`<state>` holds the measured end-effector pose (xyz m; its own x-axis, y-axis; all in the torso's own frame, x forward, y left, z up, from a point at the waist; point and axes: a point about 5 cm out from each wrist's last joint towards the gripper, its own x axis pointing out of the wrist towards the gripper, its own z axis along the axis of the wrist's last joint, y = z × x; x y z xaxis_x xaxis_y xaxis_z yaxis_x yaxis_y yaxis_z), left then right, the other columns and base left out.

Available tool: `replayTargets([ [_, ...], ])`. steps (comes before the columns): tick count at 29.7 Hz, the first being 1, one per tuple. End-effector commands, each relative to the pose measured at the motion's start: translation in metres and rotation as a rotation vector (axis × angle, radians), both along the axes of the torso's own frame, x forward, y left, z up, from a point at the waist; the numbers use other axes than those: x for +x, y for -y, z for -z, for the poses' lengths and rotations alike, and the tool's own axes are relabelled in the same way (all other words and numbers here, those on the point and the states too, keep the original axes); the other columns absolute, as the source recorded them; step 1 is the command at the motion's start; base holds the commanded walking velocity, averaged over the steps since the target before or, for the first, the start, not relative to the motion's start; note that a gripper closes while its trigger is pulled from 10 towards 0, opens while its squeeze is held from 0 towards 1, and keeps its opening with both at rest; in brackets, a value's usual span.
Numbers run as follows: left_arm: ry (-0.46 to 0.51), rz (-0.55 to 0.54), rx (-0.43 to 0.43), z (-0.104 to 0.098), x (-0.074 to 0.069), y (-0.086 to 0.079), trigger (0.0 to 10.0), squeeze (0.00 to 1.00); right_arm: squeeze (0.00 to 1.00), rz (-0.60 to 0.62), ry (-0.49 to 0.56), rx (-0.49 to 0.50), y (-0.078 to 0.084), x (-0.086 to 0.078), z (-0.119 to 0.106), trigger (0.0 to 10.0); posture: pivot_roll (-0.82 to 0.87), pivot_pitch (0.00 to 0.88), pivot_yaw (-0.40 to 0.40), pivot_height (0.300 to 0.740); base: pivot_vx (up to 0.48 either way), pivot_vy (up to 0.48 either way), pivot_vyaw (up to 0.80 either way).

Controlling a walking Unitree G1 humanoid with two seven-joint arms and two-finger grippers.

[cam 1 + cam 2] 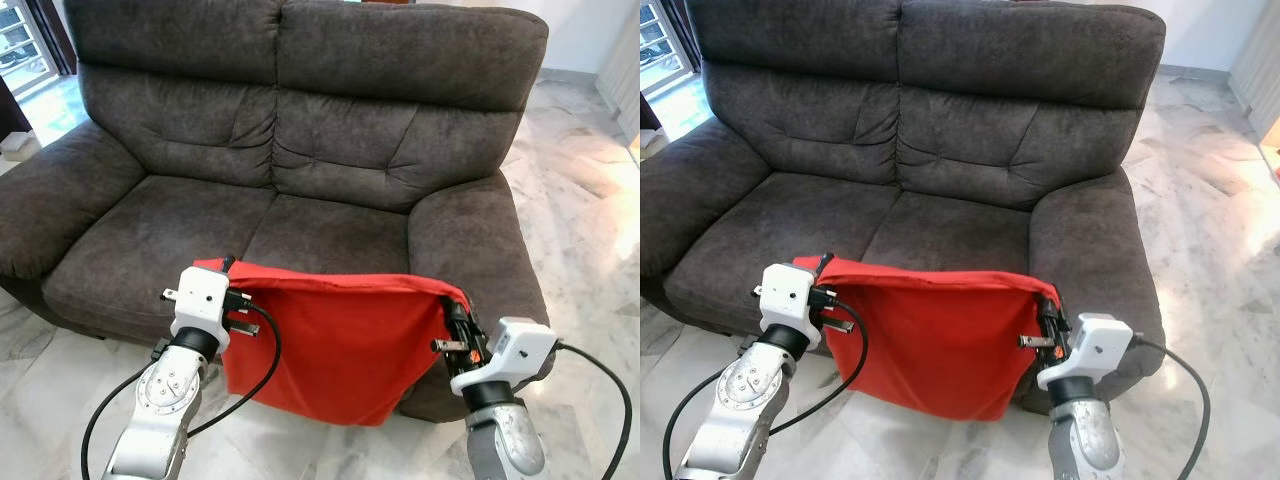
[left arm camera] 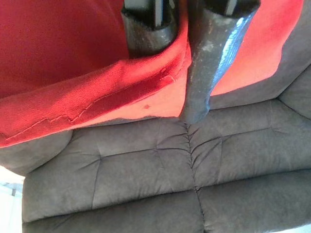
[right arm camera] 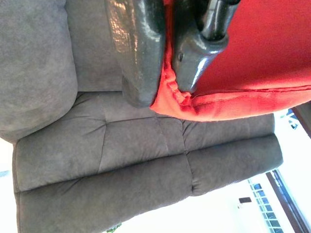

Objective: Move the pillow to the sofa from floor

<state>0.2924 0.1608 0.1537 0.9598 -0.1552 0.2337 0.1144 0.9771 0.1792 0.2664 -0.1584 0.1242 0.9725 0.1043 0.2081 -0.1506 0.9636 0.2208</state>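
Nearest, the left gripper (image 1: 228,268) and right gripper (image 1: 456,312) each pinch a top corner of the red pillow (image 1: 340,345), which hangs stretched between them above the marble floor (image 1: 590,240), just before the front edge of the grey sofa (image 1: 300,130).

Pale marble-patterned tile floor (image 1: 585,215), glossy, window with grille (image 1: 22,45) at far left, white wall (image 1: 585,30) behind
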Motion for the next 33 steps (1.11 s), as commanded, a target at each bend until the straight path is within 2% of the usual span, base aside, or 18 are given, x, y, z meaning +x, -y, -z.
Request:
replayTargets([
  [1, 0.113, -0.052, -0.017, -0.026, -0.001, -0.011, 10.0, 0.00, 0.00, 0.038, 0.013, -0.015, 0.007, -0.003, -0.003, 10.0, 0.00, 0.085, 0.023, 0.740, 0.000, 0.000, 0.00],
  [5, 0.125, -0.050, -0.011, -0.029, 0.000, -0.010, 10.0, 0.00, 0.00, 0.037, 0.013, -0.009, 0.006, -0.003, -0.004, 10.0, 0.00, 0.083, 0.024, 0.740, 0.000, 0.000, 0.00],
  [6, 0.130, -0.036, 0.014, -0.030, 0.000, -0.008, 10.0, 0.00, 0.00, 0.035, 0.015, -0.008, 0.005, -0.002, -0.007, 10.0, 0.00, 0.082, 0.025, 0.740, 0.000, 0.000, 0.00],
  [8, 0.127, -0.037, 0.004, -0.029, 0.000, -0.008, 10.0, 0.00, 0.00, 0.027, 0.024, -0.035, 0.005, -0.001, -0.009, 10.0, 0.00, 0.081, 0.025, 0.740, 0.000, 0.000, 0.00],
  [13, 0.149, -0.048, 0.012, -0.036, 0.002, -0.011, 10.0, 0.00, 0.00, 0.022, 0.078, -0.038, 0.005, 0.004, -0.024, 10.0, 0.00, 0.084, 0.026, 0.740, 0.247, 0.000, 0.00],
  [17, 0.156, -0.056, 0.012, -0.038, 0.002, -0.012, 10.0, 0.00, 0.00, 0.006, 0.096, -0.065, 0.003, 0.006, -0.029, 10.0, 0.00, 0.089, 0.025, 0.740, 0.253, 0.000, 0.00],
  [23, 0.231, -0.074, 0.027, -0.061, 0.007, -0.017, 10.0, 0.00, 0.00, -0.007, 0.159, -0.043, -0.004, 0.010, -0.048, 10.0, 0.00, 0.096, 0.025, 0.740, 0.257, 0.000, 0.00],
  [25, 0.234, -0.075, 0.027, -0.063, 0.007, -0.017, 10.0, 0.00, 0.00, -0.008, 0.163, -0.043, -0.004, 0.010, -0.049, 10.0, 0.00, 0.096, 0.025, 0.740, 0.259, 0.000, 0.00],
  [28, 0.278, -0.083, 0.028, -0.079, 0.009, -0.019, 10.0, 0.00, 0.00, -0.002, 0.206, -0.031, -0.004, 0.013, -0.064, 10.0, 0.01, 0.098, 0.024, 0.740, 0.257, 0.000, 0.00],
  [33, 0.291, -0.081, 0.016, -0.090, 0.013, -0.020, 10.0, 0.00, 0.00, -0.004, 0.230, -0.025, -0.005, 0.016, -0.072, 10.0, 0.01, 0.102, 0.023, 0.740, 0.259, 0.000, 0.00],
])
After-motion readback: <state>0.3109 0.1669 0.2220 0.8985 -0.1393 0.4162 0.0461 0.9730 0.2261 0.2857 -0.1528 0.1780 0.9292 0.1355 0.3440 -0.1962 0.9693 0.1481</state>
